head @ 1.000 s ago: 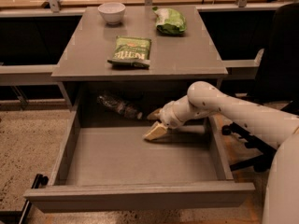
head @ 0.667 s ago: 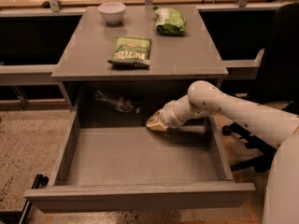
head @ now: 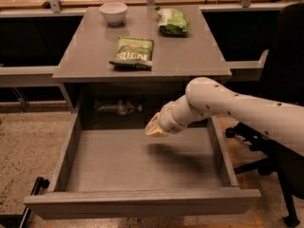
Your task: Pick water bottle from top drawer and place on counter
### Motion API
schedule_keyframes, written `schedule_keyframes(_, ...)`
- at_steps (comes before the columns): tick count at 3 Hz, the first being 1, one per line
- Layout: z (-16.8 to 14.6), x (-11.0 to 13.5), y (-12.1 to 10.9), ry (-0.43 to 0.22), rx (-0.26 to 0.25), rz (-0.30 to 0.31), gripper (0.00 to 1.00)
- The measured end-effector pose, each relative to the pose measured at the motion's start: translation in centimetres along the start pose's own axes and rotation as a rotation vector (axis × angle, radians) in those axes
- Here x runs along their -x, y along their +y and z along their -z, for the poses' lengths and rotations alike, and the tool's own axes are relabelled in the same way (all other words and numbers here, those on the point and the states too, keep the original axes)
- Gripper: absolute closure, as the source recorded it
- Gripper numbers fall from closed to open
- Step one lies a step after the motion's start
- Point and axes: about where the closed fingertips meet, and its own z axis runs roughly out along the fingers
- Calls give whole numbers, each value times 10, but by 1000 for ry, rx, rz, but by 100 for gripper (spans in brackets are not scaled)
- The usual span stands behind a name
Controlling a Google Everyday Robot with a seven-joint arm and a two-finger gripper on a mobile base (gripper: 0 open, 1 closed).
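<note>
We saw the gripper [head: 156, 128] hanging over the top drawer [head: 142, 204], above the rear middle of its floor and clear of it, with its pale yellowish tip pointing down and toward the drawer's left side. We could not tell whether it was spread or pressed together, and nothing showed in its grasp. The white arm [head: 223, 106] behind it reached in over the drawer's right wall, and its shadow fell on the drawer floor below. The drawer stood open. The water bottle [head: 118, 107] lay on its side at the drawer's back, left of centre, in the dim space under the counter [head: 190, 51], and it was apart from the gripper. The rest of the drawer's grey floor that we could see held nothing else. Above the back of the drawer, the counter carried a green snack bag [head: 133, 52] lying flat, roughly over the drawer's left half. A second, crumpled green bag [head: 173, 22] lay farther back, to the right of the first. A white bowl [head: 113, 12] sat at the far left, well beyond the drawer's back. A dark office chair [head: 285, 80] stood off the drawer's right side, and speckled flooring [head: 28, 146] spread out to the drawer's left.
</note>
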Motion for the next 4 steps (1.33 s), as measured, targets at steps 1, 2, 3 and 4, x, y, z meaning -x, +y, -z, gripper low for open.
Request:
schedule_keyframes(1,18,28,17,-3,-17,73,64)
schedule_keyframes(2,18,31,18,-3,-16,78,39)
schedule_keyframes(3,17,32,19,-4,-14,80,17)
schedule_keyframes(4,16,33,19,-4,-11,81,0)
